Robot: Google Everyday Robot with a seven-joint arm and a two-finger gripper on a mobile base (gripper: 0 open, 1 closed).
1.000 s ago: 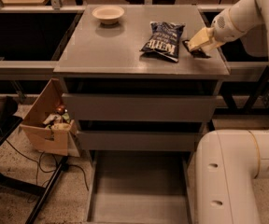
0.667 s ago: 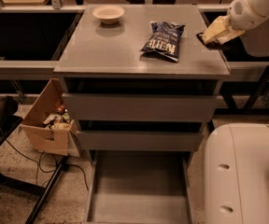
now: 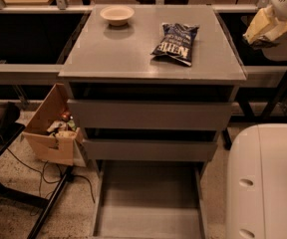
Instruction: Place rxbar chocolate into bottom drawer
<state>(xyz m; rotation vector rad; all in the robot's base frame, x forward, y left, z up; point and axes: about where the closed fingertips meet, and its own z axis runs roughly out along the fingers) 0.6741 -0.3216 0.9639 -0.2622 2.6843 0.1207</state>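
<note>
Lifted off the cabinet (image 3: 128, 54), the gripper (image 3: 257, 36) now hangs past the cabinet's right edge, clamped on the bar (image 3: 263, 43), a dark sliver at its tips. My advice: keep clear of the cabinet's front, descend low, and release over the bottom drawer (image 3: 148, 208), which stands open.

The scene is lit dimly and warmly from overhead. A faint sheen is seen on the cabinet top (image 3: 123, 54), and a small soft shadow is cast beside the bowl (image 3: 116, 15). The gripper (image 3: 257, 33), at the upper right just past the cabinet's edge, is brightly lit. The bottom drawer (image 3: 148, 203) is left in dull shade.
</note>
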